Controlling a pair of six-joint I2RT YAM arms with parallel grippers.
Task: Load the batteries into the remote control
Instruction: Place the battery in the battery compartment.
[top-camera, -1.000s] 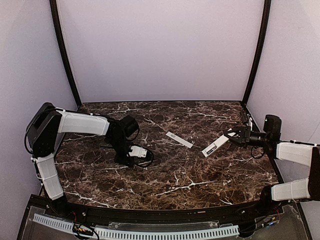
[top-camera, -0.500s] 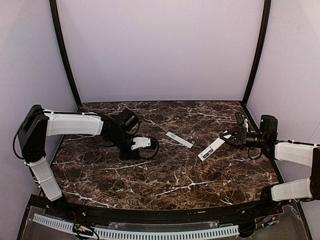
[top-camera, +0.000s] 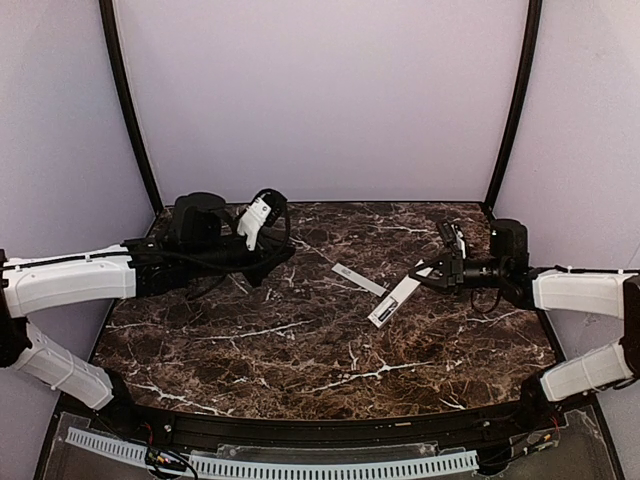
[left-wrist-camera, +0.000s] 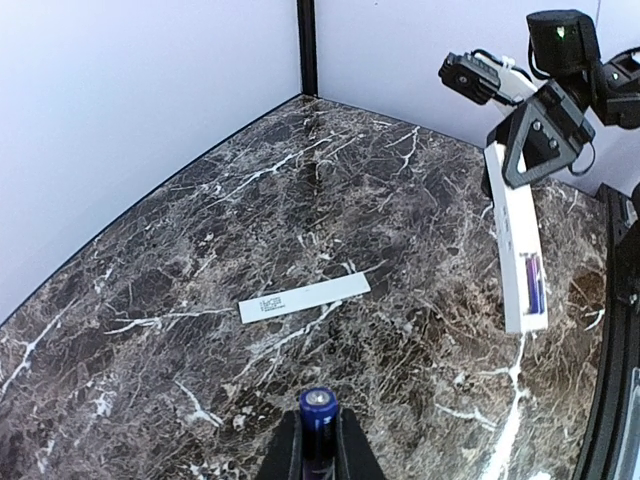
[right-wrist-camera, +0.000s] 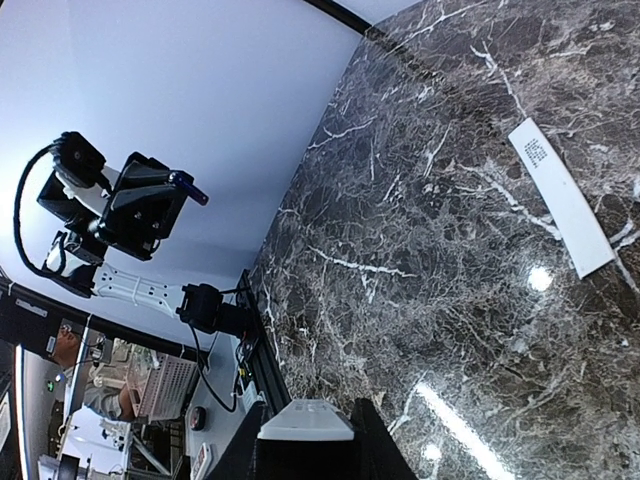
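In the left wrist view my left gripper (left-wrist-camera: 318, 432) is shut on one of the batteries (left-wrist-camera: 318, 415), a blue-purple cylinder standing up between the dark fingers (left-wrist-camera: 350, 455), well above the table. The remote control (left-wrist-camera: 517, 250), a slim white bar, hangs tilted at the right in my right gripper (top-camera: 432, 276), its open compartment facing me with another battery (left-wrist-camera: 533, 285) lying in it. From above, the remote control (top-camera: 392, 298) slants down toward the table centre and my left gripper (top-camera: 280, 255) is raised at the back left. My right gripper (right-wrist-camera: 305, 428) is shut on the remote's end (right-wrist-camera: 305, 422).
A thin white cover piece (top-camera: 358, 279) with a printed label lies flat on the dark marble table (top-camera: 330, 350) between the two grippers; the cover piece (left-wrist-camera: 305, 298) also shows below my left gripper. Pale walls and black corner posts (top-camera: 125, 100) enclose the back and sides.
The left arm has risen from the table and swung toward the back and centre, carrying the battery. The right arm has carried the remote leftward toward the table's middle.
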